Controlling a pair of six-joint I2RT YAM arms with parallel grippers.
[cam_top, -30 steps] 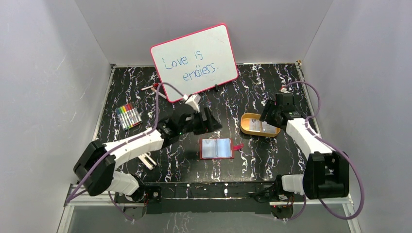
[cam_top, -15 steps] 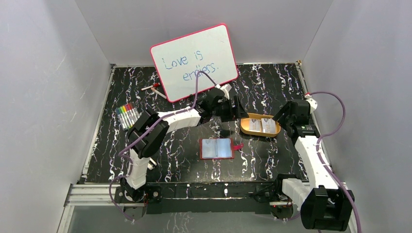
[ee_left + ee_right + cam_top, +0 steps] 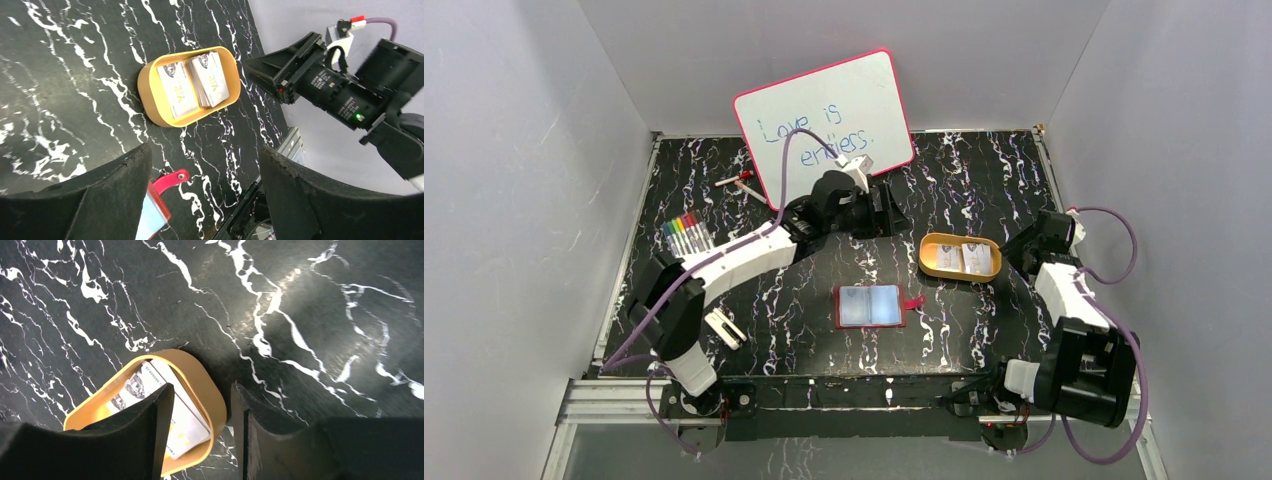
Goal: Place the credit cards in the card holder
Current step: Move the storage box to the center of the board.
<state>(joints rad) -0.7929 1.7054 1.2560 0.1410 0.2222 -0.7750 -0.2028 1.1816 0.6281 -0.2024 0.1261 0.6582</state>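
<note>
Right claw (image 3: 202, 386) seemingly beside credit cards (image 3: 145, 385)

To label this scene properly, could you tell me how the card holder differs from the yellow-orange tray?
The card holder is dark red and rectangular; the tray is yellow-orange and oval. The card holder lies opened flat, pale blue pockets up; the tray has a raised wall. The tray holds the credit cards; the card holder shows none. Both rest on the black marbled table.
</note>
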